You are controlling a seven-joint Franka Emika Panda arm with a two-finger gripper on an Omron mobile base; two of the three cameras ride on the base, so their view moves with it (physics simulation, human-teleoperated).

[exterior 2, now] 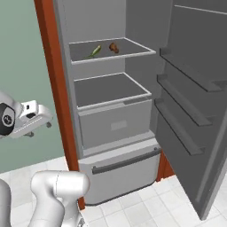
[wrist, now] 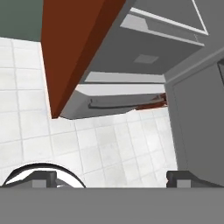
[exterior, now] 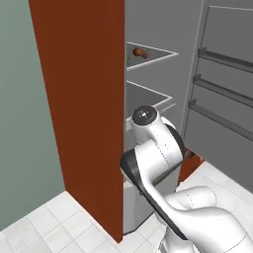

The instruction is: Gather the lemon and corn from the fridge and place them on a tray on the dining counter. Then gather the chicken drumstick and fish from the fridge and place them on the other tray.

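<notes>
Fridge (exterior 2: pixel 111 119) door open; corn (exterior 2: pixel 94 51) and drumstick (exterior 2: pixel 114 47) on top shelf (exterior 2: pixel 133 48), far. Our gripper (wrist: pixel 113 178) spread wide, empty, near left. We judge nothing gathered yet.

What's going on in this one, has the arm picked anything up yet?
Nothing is picked up yet. The fridge door stands open, and the corn and the chicken drumstick lie side by side on the top shelf. The end effector is open and empty, well short of the shelves, pointing down at the floor tiles in front of the bottom drawer.
</notes>
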